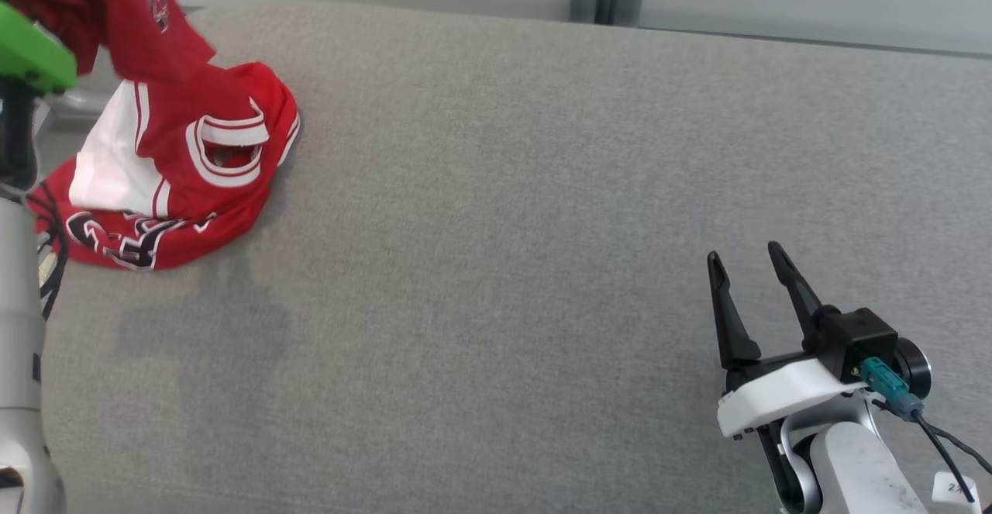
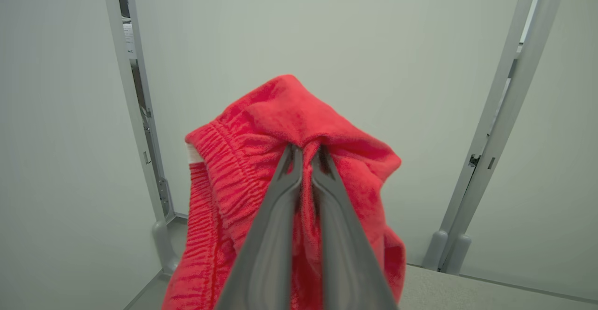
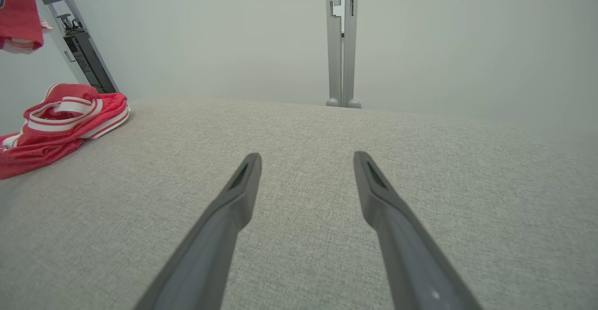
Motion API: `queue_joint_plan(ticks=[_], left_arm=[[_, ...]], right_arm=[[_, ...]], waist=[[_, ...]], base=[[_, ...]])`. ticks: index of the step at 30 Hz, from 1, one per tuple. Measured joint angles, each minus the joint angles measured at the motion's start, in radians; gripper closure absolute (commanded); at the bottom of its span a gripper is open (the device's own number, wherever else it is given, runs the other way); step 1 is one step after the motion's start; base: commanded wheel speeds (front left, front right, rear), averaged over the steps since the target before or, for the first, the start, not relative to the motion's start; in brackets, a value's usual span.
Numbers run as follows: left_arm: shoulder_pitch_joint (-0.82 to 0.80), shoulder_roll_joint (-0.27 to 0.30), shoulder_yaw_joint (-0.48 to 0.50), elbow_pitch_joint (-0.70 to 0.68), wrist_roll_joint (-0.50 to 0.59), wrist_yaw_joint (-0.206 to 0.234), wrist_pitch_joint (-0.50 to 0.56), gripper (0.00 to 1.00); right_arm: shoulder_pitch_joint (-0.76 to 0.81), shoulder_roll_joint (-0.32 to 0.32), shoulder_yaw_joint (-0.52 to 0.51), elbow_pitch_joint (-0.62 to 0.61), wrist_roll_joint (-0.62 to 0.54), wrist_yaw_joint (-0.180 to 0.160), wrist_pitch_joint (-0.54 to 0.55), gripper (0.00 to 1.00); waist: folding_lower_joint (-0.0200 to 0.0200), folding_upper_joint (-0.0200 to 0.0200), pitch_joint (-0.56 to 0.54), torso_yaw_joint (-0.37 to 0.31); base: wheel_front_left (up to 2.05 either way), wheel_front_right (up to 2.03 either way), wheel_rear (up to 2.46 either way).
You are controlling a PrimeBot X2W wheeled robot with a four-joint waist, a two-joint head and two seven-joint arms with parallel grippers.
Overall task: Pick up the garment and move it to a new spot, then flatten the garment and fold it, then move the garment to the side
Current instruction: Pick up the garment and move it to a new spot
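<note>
Garment [image 1: 178, 181]: red with white trim, far left on the grey surface [image 1: 542, 227], one end held up.
Lettering: dark, unreadable.
Left gripper [image 2: 306, 152]: clamped on garment.
Right gripper [image 1: 742, 254]: fingers spread, near right.

The right gripper [image 1: 744, 254] has two long, tapering black fingers on a white moulded bracket [image 1: 783, 398], beside a boxy black camera housing [image 1: 860, 343] with a teal plug [image 1: 883, 384] and a thin black cable [image 1: 942, 440]. The pale grey left forearm [image 1: 19, 320] bears a bright green cover [image 1: 31, 56].
</note>
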Motion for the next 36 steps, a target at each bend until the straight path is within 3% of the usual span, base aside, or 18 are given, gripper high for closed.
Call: queue_joint_plan(ticks=[9,15,23,31,33,34,36], left_arm=[[0.048,-0.09,-0.105,-0.275,-0.052,-0.002,0.089,1.0],[0.159,-0.177,-0.195,-0.358,-0.05,-0.003,0.065,1.0],[0.272,-0.257,-0.311,-0.259,-0.01,-0.003,-0.02,1.0],[0.357,-0.288,-0.411,-0.015,0.012,-0.003,-0.084,1.0],[0.358,-0.295,-0.434,0.023,0.012,-0.003,-0.094,0.11],[0.359,-0.297,-0.447,0.038,0.011,-0.003,-0.101,0.0],[0.359,-0.302,-0.469,0.055,0.0,-0.003,-0.118,0.0]], right_arm=[[0.021,0.0,0.001,-0.002,0.012,0.0,0.0,0.0],[0.023,-0.001,-0.017,-0.008,-0.01,0.0,0.0,0.0],[0.017,-0.001,0.002,-0.015,0.001,0.0,0.0,0.0],[0.019,-0.001,-0.011,-0.026,0.013,0.0,0.0,0.0],[0.02,-0.002,-0.026,-0.029,0.013,0.0,0.0,0.0],[0.02,-0.001,-0.041,-0.03,0.012,0.0,0.0,0.0],[0.02,-0.001,-0.063,-0.032,0.007,0.0,0.0,0.0]], waist=[[0.0,0.0,-0.067,-0.109],[0.0,0.0,-0.079,-0.233],[0.0,0.0,-0.065,-0.415],[0.0,0.0,-0.03,-0.565],[0.0,0.0,-0.017,-0.58],[0.0,0.0,-0.01,-0.585],[0.0,0.0,-0.002,-0.582]], base=[[0.0,0.0,0.0],[0.0,0.0,0.0],[0.0,0.0,0.0],[0.0,0.0,0.0],[0.0,0.0,0.0],[0.0,0.0,0.0],[0.0,0.0,0.0]])
